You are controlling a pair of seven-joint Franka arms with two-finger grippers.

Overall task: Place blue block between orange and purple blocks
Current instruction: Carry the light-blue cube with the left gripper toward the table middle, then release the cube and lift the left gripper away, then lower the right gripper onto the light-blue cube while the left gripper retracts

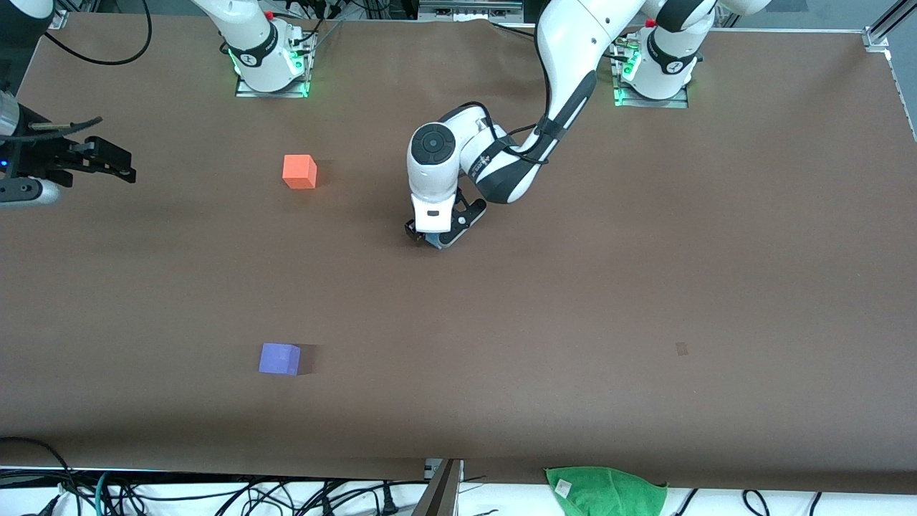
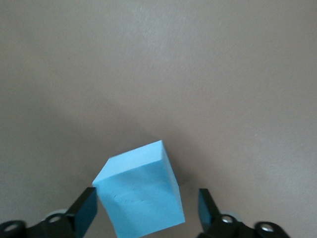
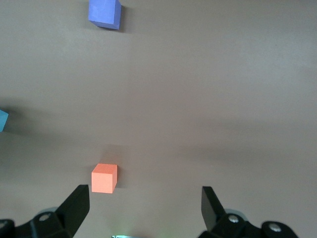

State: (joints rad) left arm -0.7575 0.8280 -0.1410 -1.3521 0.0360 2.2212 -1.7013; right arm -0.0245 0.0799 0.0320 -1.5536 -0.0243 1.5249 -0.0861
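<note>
left wrist view: blue block [image 2: 141, 193] sits skewed between the spread left gripper [image 2: 148, 210].

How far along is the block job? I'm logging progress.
Done: nothing placed. In hand: left gripper open around the blue block, above the table. Left: set it between orange block and purple block. Right gripper waits, open, at its table end.
</note>
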